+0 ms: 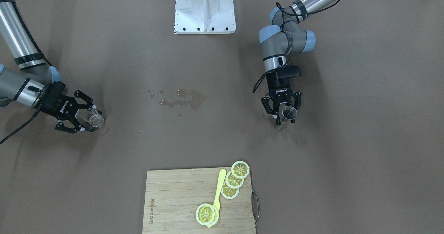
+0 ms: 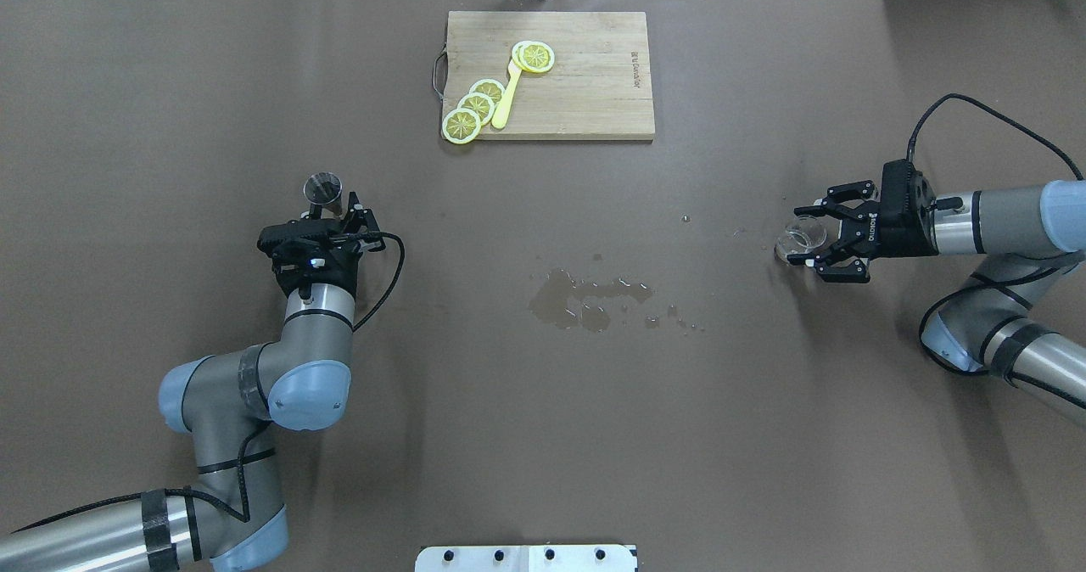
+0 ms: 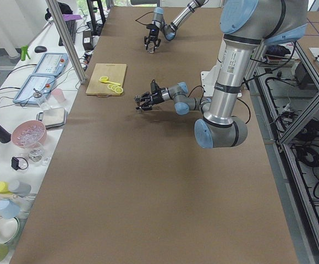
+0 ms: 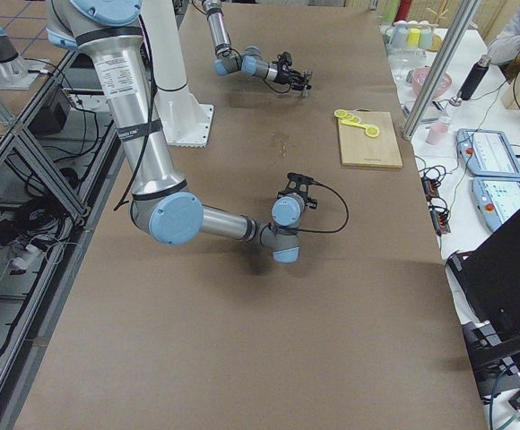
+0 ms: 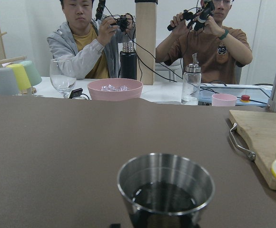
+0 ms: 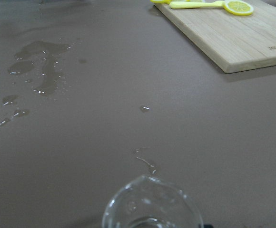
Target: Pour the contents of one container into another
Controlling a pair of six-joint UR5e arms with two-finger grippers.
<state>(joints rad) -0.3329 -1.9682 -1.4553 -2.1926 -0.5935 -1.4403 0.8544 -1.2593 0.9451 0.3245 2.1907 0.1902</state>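
Two vessels sit well apart on the brown table (image 1: 364, 164). In the front-facing view the left gripper (image 1: 285, 120), right of centre, points down with its fingers narrowed onto a small steel cup (image 1: 289, 113); the wrist view shows dark liquid inside. At the left edge the right gripper (image 1: 91, 120) lies low, its fingers open around a clear glass (image 1: 95, 118). A wet spill (image 1: 184, 99) marks the middle. At the bottom centre, a wooden cutting board (image 1: 173, 195) carries lemon slices (image 1: 240, 169) and a yellow utensil (image 1: 218, 192).
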